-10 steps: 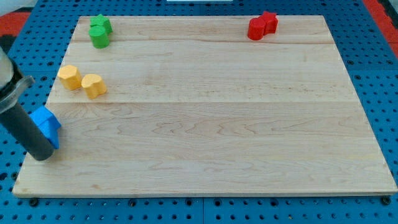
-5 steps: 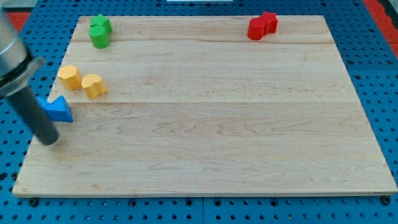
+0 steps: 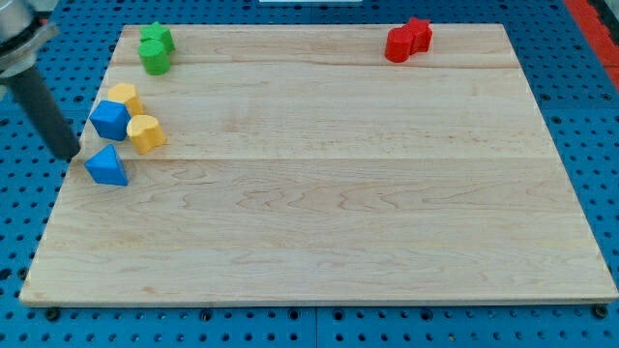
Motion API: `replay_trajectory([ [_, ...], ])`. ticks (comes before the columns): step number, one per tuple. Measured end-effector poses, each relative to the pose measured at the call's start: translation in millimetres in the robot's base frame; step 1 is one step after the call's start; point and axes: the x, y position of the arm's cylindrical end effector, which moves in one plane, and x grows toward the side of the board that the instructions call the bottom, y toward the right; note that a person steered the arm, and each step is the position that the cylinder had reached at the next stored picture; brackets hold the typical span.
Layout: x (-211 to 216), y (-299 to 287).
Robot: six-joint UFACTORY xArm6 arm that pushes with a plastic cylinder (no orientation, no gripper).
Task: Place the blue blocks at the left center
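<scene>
Both blue blocks, a cube (image 3: 110, 119) and a triangle (image 3: 106, 166), sit at the desk's (image 3: 338, 193) left-centre edge beside two yellow blocks (image 3: 143, 132). My tip (image 3: 70, 153) rests just left of them; no gripper exists.

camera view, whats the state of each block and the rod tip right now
blue cube: touching both yellow blocks
blue triangular block: alone, below the cube
yellow blocks: beside the cube
green blocks: paired, top left
red blocks: paired, top right
my tip: left of blue blocks
</scene>
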Motion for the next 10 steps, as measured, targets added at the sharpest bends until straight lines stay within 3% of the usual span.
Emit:
replay_trajectory([
  [1,23,21],
  [3,1,98],
  [4,50,115],
  [5,53,138],
  [6,25,168],
  [8,7,133],
  [9,32,132],
  [10,15,105],
])
